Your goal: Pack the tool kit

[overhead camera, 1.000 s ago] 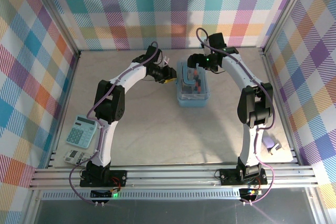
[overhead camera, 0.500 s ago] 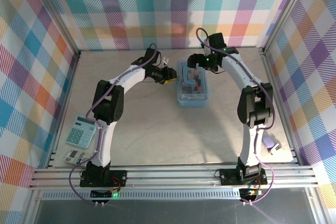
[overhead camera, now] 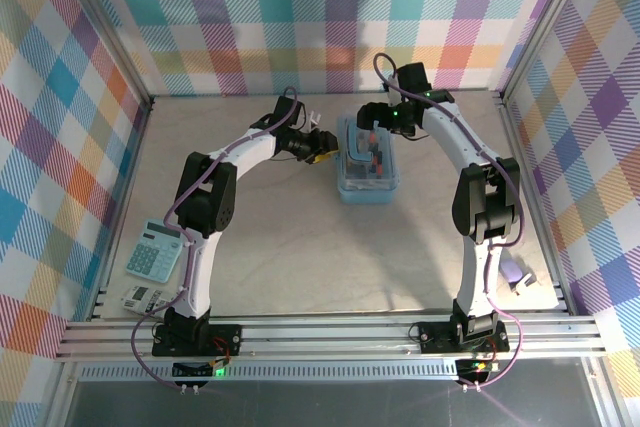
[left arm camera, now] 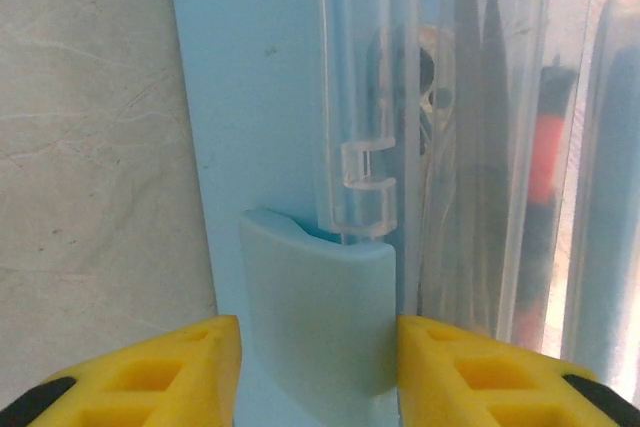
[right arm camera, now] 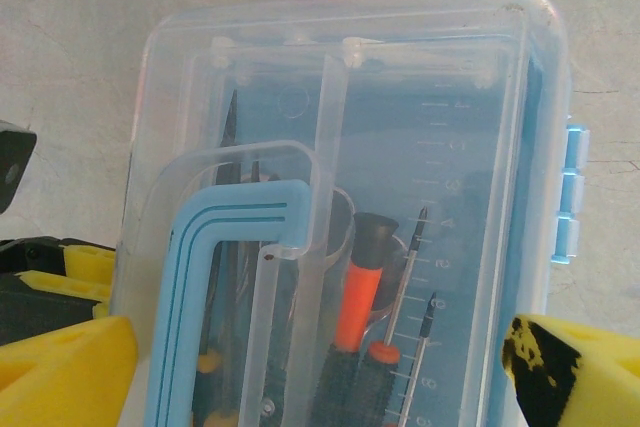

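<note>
Closed and lying flat on the table (overhead camera: 290, 237): the light blue case (overhead camera: 367, 179), clear lid (right arm camera: 440, 67) down, pale blue handle (right arm camera: 215, 277) folded along its top. Visible through the lid, inside the case — a red-and-black-handled tool (right arm camera: 358, 297) beside two thin screwdrivers (right arm camera: 415, 257), with darker tools under the handle, too blurred to name.

At the case's left long side, the left gripper (left arm camera: 318, 367), level with the pale blue latch (left arm camera: 315, 297). Left fingers (left arm camera: 200, 372) partly apart, one at each side of the latch, edges right against it; impossible to tell whether pressing on it or merely beside it.

Over the case's far part, the right gripper (right arm camera: 320, 372). Right fingers (right arm camera: 60, 367) spread wide, one tip over each long edge of the case; no clear grip on it. On the case's wall opposite the left gripper, three small blue tabs (right arm camera: 572, 192).

Well apart from the case, toward the near left: a pale green calculator (overhead camera: 155, 250).
</note>
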You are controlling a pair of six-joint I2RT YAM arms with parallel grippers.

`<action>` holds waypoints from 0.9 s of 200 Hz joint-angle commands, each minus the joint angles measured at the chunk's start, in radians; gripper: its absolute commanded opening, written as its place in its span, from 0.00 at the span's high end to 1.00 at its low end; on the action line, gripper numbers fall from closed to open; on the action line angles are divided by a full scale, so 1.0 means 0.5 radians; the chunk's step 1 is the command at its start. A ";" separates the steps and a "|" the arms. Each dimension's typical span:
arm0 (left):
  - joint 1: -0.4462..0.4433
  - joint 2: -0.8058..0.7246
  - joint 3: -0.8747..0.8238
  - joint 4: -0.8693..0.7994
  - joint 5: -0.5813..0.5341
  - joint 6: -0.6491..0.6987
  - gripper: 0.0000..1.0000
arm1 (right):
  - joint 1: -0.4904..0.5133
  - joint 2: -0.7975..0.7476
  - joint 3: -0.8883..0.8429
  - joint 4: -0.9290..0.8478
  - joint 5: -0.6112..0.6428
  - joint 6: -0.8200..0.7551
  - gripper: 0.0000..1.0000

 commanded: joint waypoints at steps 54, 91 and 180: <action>0.006 0.007 0.159 -0.433 -0.214 0.202 0.64 | 0.088 0.179 -0.081 -0.207 -0.229 0.006 0.05; 0.006 0.014 0.206 -0.560 -0.306 0.266 0.67 | 0.086 0.184 -0.084 -0.208 -0.229 0.006 0.05; -0.024 0.091 0.279 -0.442 -0.198 0.213 0.68 | 0.094 0.195 -0.077 -0.217 -0.229 0.009 0.05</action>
